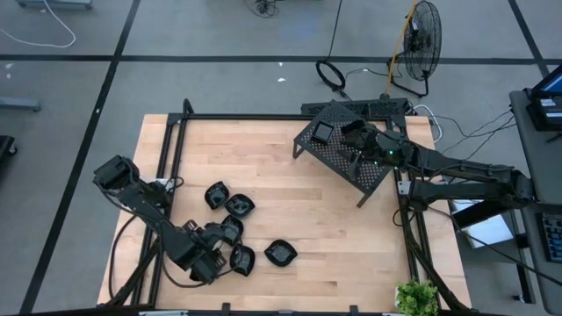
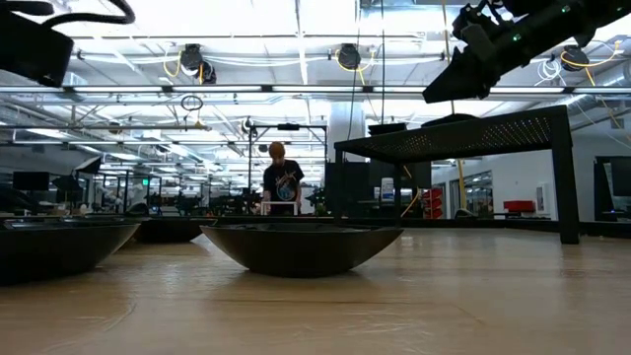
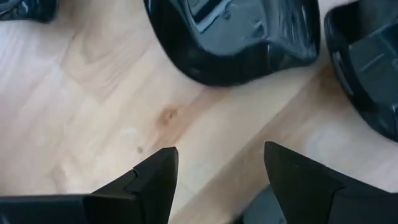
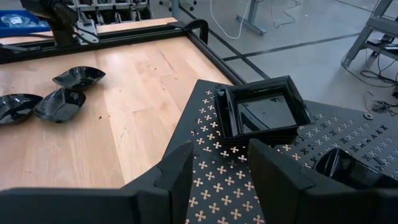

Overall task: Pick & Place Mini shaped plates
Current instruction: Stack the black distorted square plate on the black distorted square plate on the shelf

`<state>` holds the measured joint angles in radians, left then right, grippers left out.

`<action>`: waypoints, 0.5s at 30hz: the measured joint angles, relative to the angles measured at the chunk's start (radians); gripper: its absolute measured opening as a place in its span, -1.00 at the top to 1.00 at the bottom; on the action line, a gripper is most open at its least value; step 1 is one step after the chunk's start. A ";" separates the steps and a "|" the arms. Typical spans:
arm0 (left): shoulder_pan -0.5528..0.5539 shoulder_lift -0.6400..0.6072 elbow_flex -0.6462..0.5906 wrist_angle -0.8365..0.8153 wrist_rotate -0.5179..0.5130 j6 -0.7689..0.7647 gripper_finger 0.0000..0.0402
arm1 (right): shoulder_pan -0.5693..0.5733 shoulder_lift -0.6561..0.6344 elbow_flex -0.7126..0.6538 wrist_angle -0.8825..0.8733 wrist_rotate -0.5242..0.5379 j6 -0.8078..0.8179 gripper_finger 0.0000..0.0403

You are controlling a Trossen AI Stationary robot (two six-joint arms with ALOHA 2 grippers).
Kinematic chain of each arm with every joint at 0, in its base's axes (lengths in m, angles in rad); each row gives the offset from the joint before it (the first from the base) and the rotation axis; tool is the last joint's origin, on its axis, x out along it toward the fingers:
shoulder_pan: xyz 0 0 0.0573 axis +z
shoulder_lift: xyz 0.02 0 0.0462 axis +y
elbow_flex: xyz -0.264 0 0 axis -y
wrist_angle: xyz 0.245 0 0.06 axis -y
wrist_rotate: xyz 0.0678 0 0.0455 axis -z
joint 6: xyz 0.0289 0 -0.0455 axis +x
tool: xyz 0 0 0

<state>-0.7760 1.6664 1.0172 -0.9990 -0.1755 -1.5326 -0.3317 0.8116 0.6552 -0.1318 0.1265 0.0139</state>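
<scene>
Several glossy black mini plates lie on the wooden table near its left front: [image 1: 215, 195], [image 1: 239, 206], [image 1: 281, 253] and others. In the left wrist view one plate [image 3: 236, 37] and a second plate [image 3: 367, 68] rest flat just ahead of my left gripper [image 3: 221, 152], which is open over bare wood, low among the plates [image 1: 213, 254]. My right gripper [image 4: 221, 149] is open above the perforated rack [image 4: 224, 174], short of a square plate [image 4: 264, 115] that sits on the rack top [image 1: 323, 132]. Another dish [image 4: 348, 168] lies on the rack beside the fingers.
The black perforated rack [image 1: 347, 154] stands on legs at the table's far right. A black rail frame [image 1: 167, 149] runs along the table's edges. A small green plant [image 1: 417, 297] stands at the near right corner. Bare wood lies between the plates and the rack. A person stands far behind the table [image 2: 283, 182].
</scene>
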 joint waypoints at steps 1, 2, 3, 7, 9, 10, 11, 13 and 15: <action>-0.001 -0.011 0.000 -0.004 0.003 0.000 -0.20 | 0.000 0.000 0.000 0.000 0.000 0.000 0.30; -0.001 -0.026 0.000 -0.006 0.006 0.000 -0.20 | 0.000 0.000 0.000 0.000 0.000 0.000 0.30; 0.000 -0.042 0.000 -0.007 0.011 0.000 -0.20 | 0.000 0.000 0.000 0.000 0.000 0.000 0.30; -0.002 -0.097 0.000 0.009 0.033 -0.026 -0.20 | 0.000 0.000 0.000 0.000 0.000 0.011 0.30; -0.014 -0.112 0.001 0.006 0.074 -0.077 -0.20 | 0.000 0.000 0.000 0.000 -0.001 0.019 0.30; -0.022 -0.114 0.001 0.003 0.103 -0.114 -0.20 | 0.000 0.000 0.000 0.000 -0.001 0.020 0.30; -0.032 -0.114 0.001 0.001 0.139 -0.162 -0.20 | 0.000 0.000 0.000 -0.001 -0.001 0.021 0.30; -0.063 -0.114 0.001 -0.001 0.193 -0.287 -0.20 | 0.000 0.000 0.000 -0.008 -0.001 0.022 0.30; -0.097 -0.114 0.001 0.001 0.213 -0.434 -0.20 | 0.000 0.000 0.000 -0.011 -0.001 0.023 0.30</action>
<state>-0.8725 1.5524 1.0183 -0.9975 0.0371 -1.9668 -0.3317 0.8116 0.6552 -0.1429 0.1257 0.0364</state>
